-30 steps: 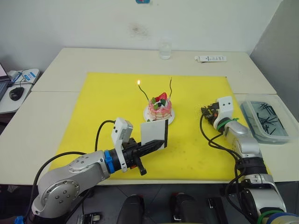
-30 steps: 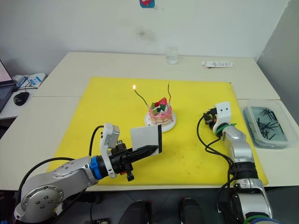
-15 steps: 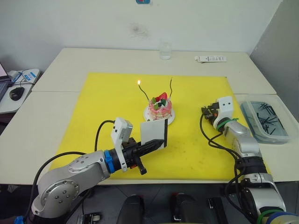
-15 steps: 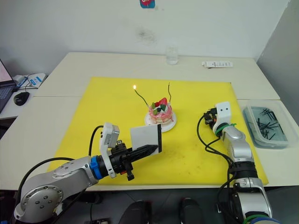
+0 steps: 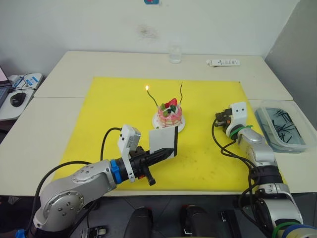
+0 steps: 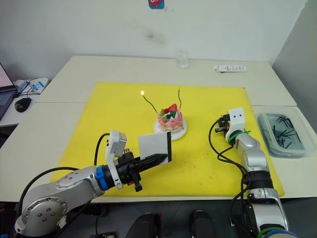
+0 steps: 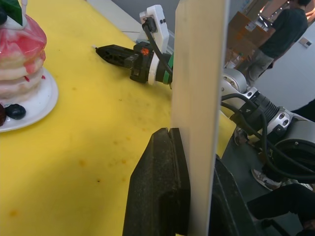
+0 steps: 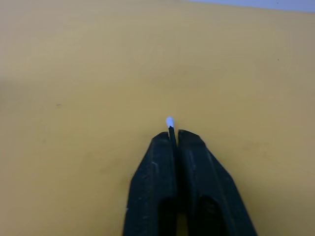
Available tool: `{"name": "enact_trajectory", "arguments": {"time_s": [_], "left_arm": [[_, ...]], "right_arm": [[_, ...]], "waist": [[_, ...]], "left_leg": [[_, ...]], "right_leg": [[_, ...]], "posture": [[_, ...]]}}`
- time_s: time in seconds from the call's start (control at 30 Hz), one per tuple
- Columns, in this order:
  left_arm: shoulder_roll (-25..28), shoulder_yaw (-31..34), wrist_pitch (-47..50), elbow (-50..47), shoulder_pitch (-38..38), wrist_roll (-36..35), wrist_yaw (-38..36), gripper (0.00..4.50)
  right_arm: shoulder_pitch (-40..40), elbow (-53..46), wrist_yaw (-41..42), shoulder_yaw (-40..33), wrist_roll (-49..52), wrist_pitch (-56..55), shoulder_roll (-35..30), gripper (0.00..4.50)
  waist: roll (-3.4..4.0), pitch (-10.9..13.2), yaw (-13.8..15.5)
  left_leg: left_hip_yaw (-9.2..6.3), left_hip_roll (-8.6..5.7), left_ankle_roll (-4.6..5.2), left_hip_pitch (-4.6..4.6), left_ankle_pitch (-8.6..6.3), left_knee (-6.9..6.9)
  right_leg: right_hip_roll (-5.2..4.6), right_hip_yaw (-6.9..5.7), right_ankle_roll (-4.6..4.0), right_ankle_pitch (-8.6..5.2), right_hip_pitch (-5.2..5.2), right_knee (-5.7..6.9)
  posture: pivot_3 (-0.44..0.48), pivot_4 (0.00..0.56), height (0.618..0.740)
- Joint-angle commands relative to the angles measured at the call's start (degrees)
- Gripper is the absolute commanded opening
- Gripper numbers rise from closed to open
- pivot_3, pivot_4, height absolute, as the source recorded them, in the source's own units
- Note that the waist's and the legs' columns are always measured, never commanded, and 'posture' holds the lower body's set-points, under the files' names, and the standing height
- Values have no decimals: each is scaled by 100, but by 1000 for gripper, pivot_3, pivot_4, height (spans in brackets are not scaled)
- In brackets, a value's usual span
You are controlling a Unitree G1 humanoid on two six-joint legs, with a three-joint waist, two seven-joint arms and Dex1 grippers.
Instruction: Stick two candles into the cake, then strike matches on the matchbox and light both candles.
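Left claw (image 5: 166,153) clamps matchbox (image 5: 163,142) upright, just in front of cake (image 5: 170,114). Right claw (image 8: 174,133) pinches a match (image 8: 170,123), off to the cake's right over yellow mat (image 5: 119,109). One of the candles (image 5: 151,97) lit.

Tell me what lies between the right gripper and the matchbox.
Bare yellow mat: in the right eye view nothing sits between the right gripper, shut on a match, and the matchbox clamped in the left gripper.

Cake (image 5: 170,114) mid mat (image 5: 109,109), 2 candles (image 5: 151,99) in it; matchbox (image 5: 163,142) just in front; tray (image 5: 284,126) far right; glass (image 5: 174,53) behind.
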Motion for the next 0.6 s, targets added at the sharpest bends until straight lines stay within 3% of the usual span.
{"name": "enact_trajectory", "arguments": {"time_s": [0.03,0.23,0.37,0.6], "left_arm": [[-2,18,-92,-192,-45,-2,-51,0],[-69,11,-113,-148,-60,0,-6,0],[-151,94,-87,-49,-113,-155,126,0],[-432,159,-44,268,-204,-586,655,0]], "right_arm": [[20,93,-10,-74,-8,71,-55,31],[128,-290,41,-190,127,179,-120,31],[354,-1365,444,-90,261,545,-451,31],[476,-3307,1462,-100,1189,2128,-1329,31]], "waist": [[0,0,0],[0,0,1],[2,1,32],[4,2,19]], "left_leg": [[0,0,0,0,0,0],[0,0,0,0,0,0],[-2,0,0,-7,0,-3],[-2,5,0,-5,0,-6]], "right_leg": [[0,0,0,0,0,0],[0,0,0,0,0,0],[-1,-3,0,-1,-3,-4],[0,-4,0,-2,-5,-5]], "posture": [[0,150,740],[0,150,740],[0,150,740],[0,150,740]]}}
